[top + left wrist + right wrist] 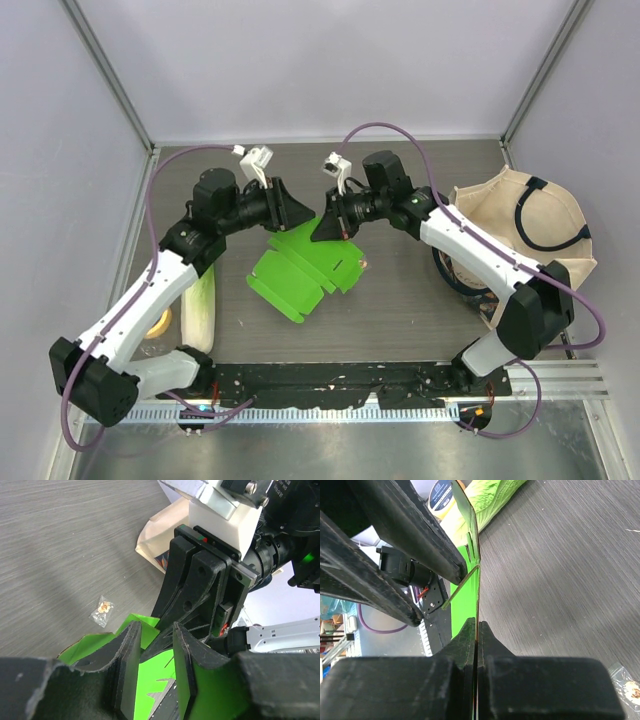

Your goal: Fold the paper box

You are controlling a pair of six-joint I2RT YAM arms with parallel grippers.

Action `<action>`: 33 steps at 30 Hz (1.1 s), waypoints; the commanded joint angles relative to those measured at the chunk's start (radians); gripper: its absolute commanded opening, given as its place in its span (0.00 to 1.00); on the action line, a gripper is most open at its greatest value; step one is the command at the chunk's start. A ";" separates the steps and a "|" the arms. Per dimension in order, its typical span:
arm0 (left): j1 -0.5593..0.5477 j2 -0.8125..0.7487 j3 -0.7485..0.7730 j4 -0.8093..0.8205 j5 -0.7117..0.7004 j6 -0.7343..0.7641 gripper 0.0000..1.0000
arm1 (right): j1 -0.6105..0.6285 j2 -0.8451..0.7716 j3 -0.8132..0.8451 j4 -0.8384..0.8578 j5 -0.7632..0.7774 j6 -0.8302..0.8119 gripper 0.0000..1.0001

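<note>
The paper box is being held up above the middle of the table. It is mostly flat, and its far edge appears to be lifting where the two arms are meeting it.

The right gripper is pinching that edge at about the box's 1 o'clock, its jaws clamping the thin green card with no gap showing. The left gripper is sitting just beside it at roughly 12 o'clock, jaws part-way apart and straddling a raised flap (the gap is looking far wider than the card, so nothing seems gripped there yet).

The step in hand is probably raising and creasing this far flap. Doing it well is likely calling for three things:
- The right claw is acting as the anchor.
- The left is closing squarely on the flap, near the crease line rather than a corner.
- The left is then turning about that crease instead of pulling, since thin card tends to buckle.

The two sets of fingers are almost touching, so the closing is needing care.

A small plastic packet is lying on the table below the box, towards 3 o'clock. The cabbage at about 9 o'clock and the tote bag further out at 3 o'clock are sitting well apart.
</note>
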 commanded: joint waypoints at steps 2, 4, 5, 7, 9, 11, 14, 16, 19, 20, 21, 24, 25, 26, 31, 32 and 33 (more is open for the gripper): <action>-0.005 -0.030 -0.019 0.086 0.040 -0.043 0.38 | 0.002 -0.073 0.002 0.110 -0.034 0.043 0.00; -0.005 -0.090 -0.014 0.030 -0.015 -0.008 0.47 | -0.014 -0.070 -0.006 0.110 -0.039 0.046 0.00; -0.005 -0.123 -0.014 0.004 -0.042 0.006 0.51 | -0.018 -0.071 -0.008 0.112 -0.039 0.049 0.00; -0.005 -0.220 -0.018 -0.088 -0.160 0.049 0.59 | -0.023 -0.074 -0.011 0.112 -0.044 0.052 0.00; -0.005 -0.274 -0.038 -0.185 -0.242 0.073 0.62 | -0.021 -0.076 -0.012 0.113 -0.047 0.059 0.00; -0.002 -0.335 -0.072 -0.242 -0.322 0.067 0.62 | -0.026 -0.079 -0.011 0.120 -0.060 0.069 0.00; 0.003 -0.377 -0.126 -0.216 -0.314 0.034 0.62 | -0.026 -0.086 -0.009 0.129 -0.082 0.076 0.00; 0.011 -0.381 -0.134 -0.195 -0.261 0.035 0.68 | -0.037 -0.094 -0.020 0.150 -0.111 0.085 0.00; 0.030 -0.355 -0.106 -0.213 -0.219 0.070 0.79 | -0.061 -0.105 -0.040 0.181 -0.154 0.112 0.00; 0.035 -0.343 -0.103 -0.225 -0.210 0.073 0.80 | -0.064 -0.105 -0.041 0.181 -0.160 0.113 0.00; 0.046 -0.337 -0.104 -0.218 -0.207 0.067 0.81 | -0.067 -0.106 -0.041 0.182 -0.166 0.116 0.00; 0.066 -0.315 -0.118 -0.172 -0.162 0.047 0.80 | -0.072 -0.109 -0.049 0.187 -0.172 0.119 0.00; 0.067 -0.308 -0.120 -0.166 -0.162 0.043 0.80 | -0.072 -0.109 -0.051 0.189 -0.174 0.121 0.00; 0.069 -0.297 -0.118 -0.164 -0.149 0.040 0.80 | -0.072 -0.111 -0.055 0.192 -0.174 0.124 0.00; 0.069 -0.268 -0.133 -0.094 -0.070 0.003 0.76 | -0.072 -0.111 -0.055 0.201 -0.172 0.128 0.00; 0.070 -0.266 -0.138 -0.066 -0.056 -0.005 0.75 | -0.074 -0.109 -0.057 0.199 -0.171 0.130 0.00; 0.070 -0.259 -0.146 -0.054 -0.049 -0.009 0.74 | -0.074 -0.109 -0.057 0.205 -0.174 0.133 0.00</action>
